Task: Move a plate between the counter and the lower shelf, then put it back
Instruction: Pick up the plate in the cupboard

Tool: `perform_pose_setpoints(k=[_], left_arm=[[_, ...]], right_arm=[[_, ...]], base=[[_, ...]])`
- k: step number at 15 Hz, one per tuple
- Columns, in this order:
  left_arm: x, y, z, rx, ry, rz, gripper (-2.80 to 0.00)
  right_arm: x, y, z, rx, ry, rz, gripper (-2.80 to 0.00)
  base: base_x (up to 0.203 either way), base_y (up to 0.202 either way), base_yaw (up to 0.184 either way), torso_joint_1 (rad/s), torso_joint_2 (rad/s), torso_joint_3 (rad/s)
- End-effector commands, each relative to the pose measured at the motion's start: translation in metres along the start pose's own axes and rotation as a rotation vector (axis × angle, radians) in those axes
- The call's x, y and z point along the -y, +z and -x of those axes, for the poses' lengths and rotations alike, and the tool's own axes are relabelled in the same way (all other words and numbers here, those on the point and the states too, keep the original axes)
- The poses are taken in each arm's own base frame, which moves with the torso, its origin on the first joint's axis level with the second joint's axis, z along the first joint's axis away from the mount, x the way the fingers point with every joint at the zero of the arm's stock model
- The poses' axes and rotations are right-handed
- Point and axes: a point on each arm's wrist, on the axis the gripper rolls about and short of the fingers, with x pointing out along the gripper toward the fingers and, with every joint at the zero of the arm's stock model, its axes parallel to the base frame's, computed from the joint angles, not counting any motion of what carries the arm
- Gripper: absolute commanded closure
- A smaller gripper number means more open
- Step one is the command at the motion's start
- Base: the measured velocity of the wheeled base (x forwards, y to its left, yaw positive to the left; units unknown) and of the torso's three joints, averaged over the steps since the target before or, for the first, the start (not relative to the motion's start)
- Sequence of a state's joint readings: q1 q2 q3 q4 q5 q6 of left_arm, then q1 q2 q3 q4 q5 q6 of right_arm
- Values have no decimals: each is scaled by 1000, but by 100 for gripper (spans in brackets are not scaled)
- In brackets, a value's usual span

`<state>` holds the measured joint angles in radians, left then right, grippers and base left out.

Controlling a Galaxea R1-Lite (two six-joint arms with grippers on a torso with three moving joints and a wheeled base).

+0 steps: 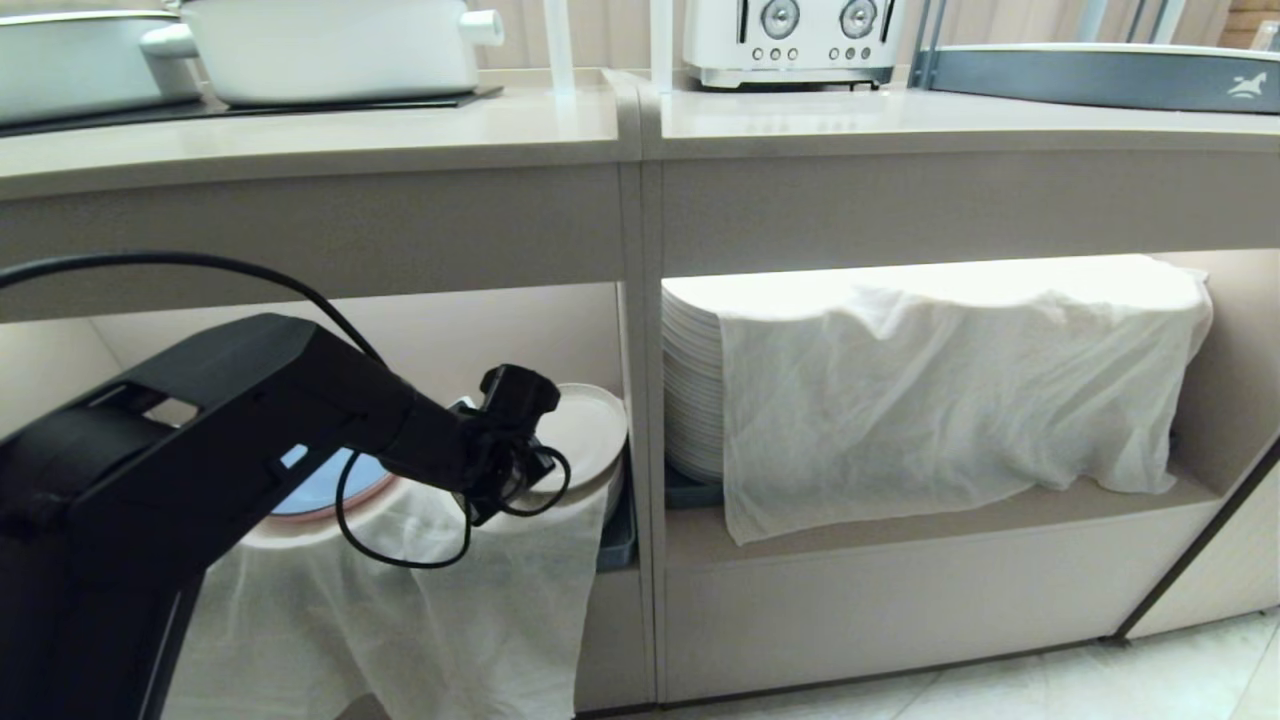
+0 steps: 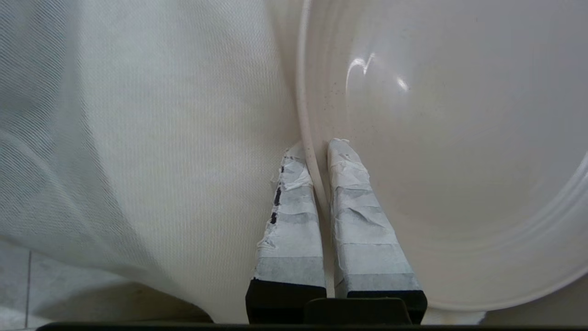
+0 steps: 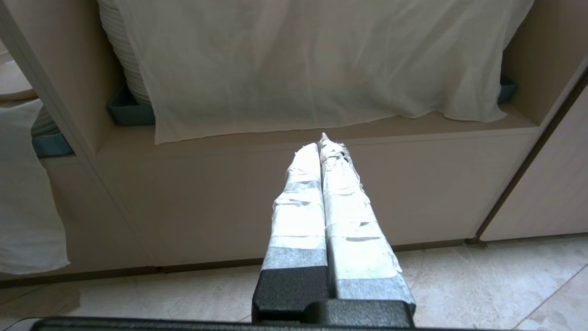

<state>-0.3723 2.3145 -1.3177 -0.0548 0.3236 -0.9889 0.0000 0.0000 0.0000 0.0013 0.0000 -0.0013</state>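
The left arm is matte black and boxy, with angular panels and a loose black cable looping below its wrist. Both the left gripper and the right gripper have black bases and long fingers wrapped in wrinkled white tape.

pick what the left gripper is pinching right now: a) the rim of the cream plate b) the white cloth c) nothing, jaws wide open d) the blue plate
a: in the left wrist view the left gripper has its taped fingers closed on either side of the rim of the plate, with the white cloth beside it untouched.
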Motion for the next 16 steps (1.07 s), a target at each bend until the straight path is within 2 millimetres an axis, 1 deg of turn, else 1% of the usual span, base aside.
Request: perform_pose_setpoints(k=[1,6,8,16], left_arm=[[-1,-1,0,-1,4,2,0],[0,1,3,4,2,5,0],[-2,2,8,7,0,8,0],[-19,-2,25,-14,32,16,0]], right_arm=[[0,0,0,0,0,0,0],[0,0,0,0,0,0,0],[0,0,0,0,0,0,0],[0,0,0,0,0,0,0]], base=[[0,0,0,0,0,0],[0,0,0,0,0,0],[0,0,0,0,0,0],[0,0,0,0,0,0]])
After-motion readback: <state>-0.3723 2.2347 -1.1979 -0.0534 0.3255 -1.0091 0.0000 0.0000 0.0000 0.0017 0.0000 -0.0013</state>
